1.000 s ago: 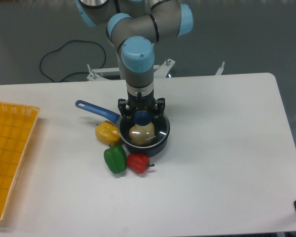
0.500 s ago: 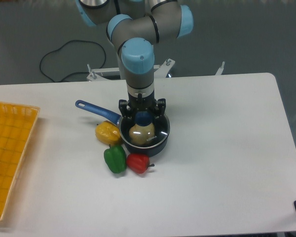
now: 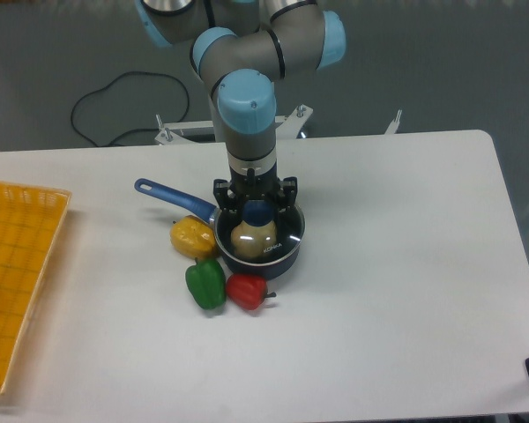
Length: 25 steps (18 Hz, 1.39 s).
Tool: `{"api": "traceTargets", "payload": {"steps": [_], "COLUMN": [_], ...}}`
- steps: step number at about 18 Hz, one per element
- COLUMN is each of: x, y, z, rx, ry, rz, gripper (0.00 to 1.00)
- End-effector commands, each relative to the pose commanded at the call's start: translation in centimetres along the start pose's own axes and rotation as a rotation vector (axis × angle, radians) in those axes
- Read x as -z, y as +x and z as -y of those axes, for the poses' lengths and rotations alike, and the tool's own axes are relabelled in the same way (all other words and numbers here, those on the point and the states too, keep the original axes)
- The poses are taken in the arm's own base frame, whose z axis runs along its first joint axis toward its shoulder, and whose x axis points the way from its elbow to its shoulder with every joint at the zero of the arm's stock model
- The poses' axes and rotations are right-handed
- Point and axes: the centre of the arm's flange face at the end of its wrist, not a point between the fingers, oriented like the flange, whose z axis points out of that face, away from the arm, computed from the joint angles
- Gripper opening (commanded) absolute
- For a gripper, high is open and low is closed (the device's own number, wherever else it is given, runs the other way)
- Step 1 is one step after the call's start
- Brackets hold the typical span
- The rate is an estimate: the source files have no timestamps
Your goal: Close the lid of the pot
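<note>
You had the grey-and-light-blue robot arm (image 3: 247, 97) reaching straight down over the white table (image 3: 397, 264), and its black two-finger gripper (image 3: 255, 208) was at the dark blue centre knob of the round transparent glass pot lid (image 3: 282, 231). The fingers flanked the knob on either side, but from this high angle you could not tell whether they were pinching it or standing just off it. The lid sat over the small round dark blue saucepan (image 3: 278, 257), roughly level and about matching its rim; whether it rested fully on the rim or hung just above it was not clear. Through the glass you could see a pale beige rounded object (image 3: 252, 238) inside the pan, blurred by reflections, so what it was could not be made out. The pan's long bright-blue handle (image 3: 163, 196) ran out toward the far left, and its near end met the pan just behind a yellow bell pepper (image 3: 192, 237) that lay against the pan's left side. A green bell pepper (image 3: 206, 284) and a red bell pepper (image 3: 247, 291) lay side by side just in front of the pan. At the left edge, a yellow mesh tray (image 3: 13, 282) was cut off by the frame, with something small and pinkish barely showing at its border.
</note>
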Motion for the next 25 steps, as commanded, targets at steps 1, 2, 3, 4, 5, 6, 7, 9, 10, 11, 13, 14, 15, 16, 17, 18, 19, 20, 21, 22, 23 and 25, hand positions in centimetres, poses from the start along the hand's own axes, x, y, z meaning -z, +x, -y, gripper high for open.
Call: {"api": "traceTargets", "payload": {"steps": [1,2,3,4,5,6,7,9,10,11,13,14,15,16,17,18,19,20,21,22,23,25], "x": [0.0,0.0,0.0,0.0,0.01,-0.06,-0.14,-0.37,-0.31,-0.3,-0.38,-0.32,-0.32,-0.25,-0.32,-0.32,-0.32,-0.25,-0.25,-0.19,-0.19,-0.26], "y": [-0.01,-0.01,-0.01,-0.03,-0.03,-0.02,-0.04,0.02,0.16,0.32,0.32,0.3,0.3,0.28,0.3,0.3,0.3,0.28,0.27,0.24,0.14,0.03], "z": [-0.01,-0.01,-0.01,-0.01,0.0,0.02,0.03,0.08,0.14,0.16,0.17,0.22,0.22,0.26,0.22,0.22,0.22,0.26,0.26,0.3,0.26,0.24], "rx": [0.0,0.0,0.0,0.0,0.0,0.0,0.0,-0.002,-0.005,-0.008,-0.008,-0.008,-0.008,-0.008,-0.008,-0.008,-0.008,-0.009,-0.012,-0.017,-0.017,-0.017], "ry": [-0.001,-0.001,-0.001,-0.001,0.0,-0.001,-0.003,-0.007,-0.005,-0.005,-0.007,-0.005,-0.005,-0.004,-0.005,-0.005,-0.005,-0.004,-0.004,-0.003,-0.007,-0.012], "rz": [0.001,0.001,0.001,0.003,0.003,0.001,0.002,0.001,0.001,0.001,0.0,0.001,0.001,0.001,0.001,0.001,0.001,0.001,0.003,0.005,0.015,0.024], "gripper": [0.58,0.58,0.58,0.58,0.58,0.58,0.58,0.6,0.6,0.6,0.6,0.61,0.61,0.61,0.61,0.65,0.68,0.73,0.82,0.91,0.97,0.99]}}
